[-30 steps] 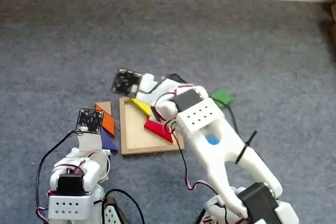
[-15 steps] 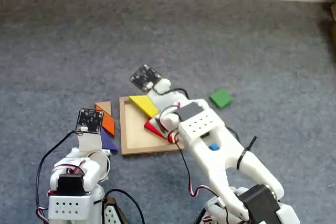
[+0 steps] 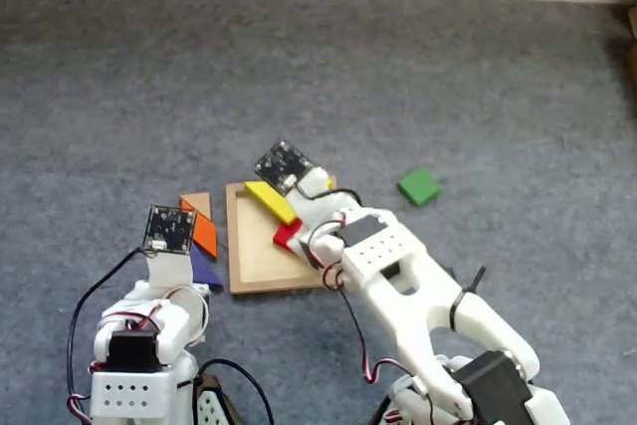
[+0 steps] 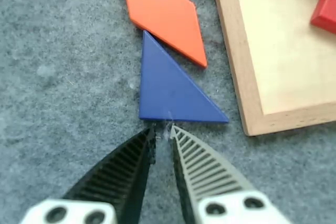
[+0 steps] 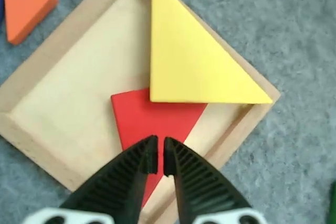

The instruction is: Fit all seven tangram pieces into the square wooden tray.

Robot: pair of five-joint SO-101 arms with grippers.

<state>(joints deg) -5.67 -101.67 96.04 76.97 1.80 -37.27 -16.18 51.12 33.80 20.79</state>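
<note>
since 1 second ago the right arm has swung its wrist from the tray's upper-left corner toward the middle of the high view, uncovering the green square at centre right; the left arm has not stirred. nearest, at lower left, the left gripper has its jaws together with nothing between them, tips just at a short edge of the blue triangle. beyond it lies the orange parallelogram, touching the blue point, then a plain wood piece, all 3 on the grey desk just left of the wooden tray. the right gripper, jaws likewise closed and empty, hangs over the red triangle inside the tray. the yellow triangle lies beyond, seeming to overlap the red and ride on the tray's rim, so it looks unseated. the pieces look thin, stiff, light and smooth, lying flat. i'd judge a pinch across 2 edges near a narrow corner safest, since the flat faces may slip.
</note>
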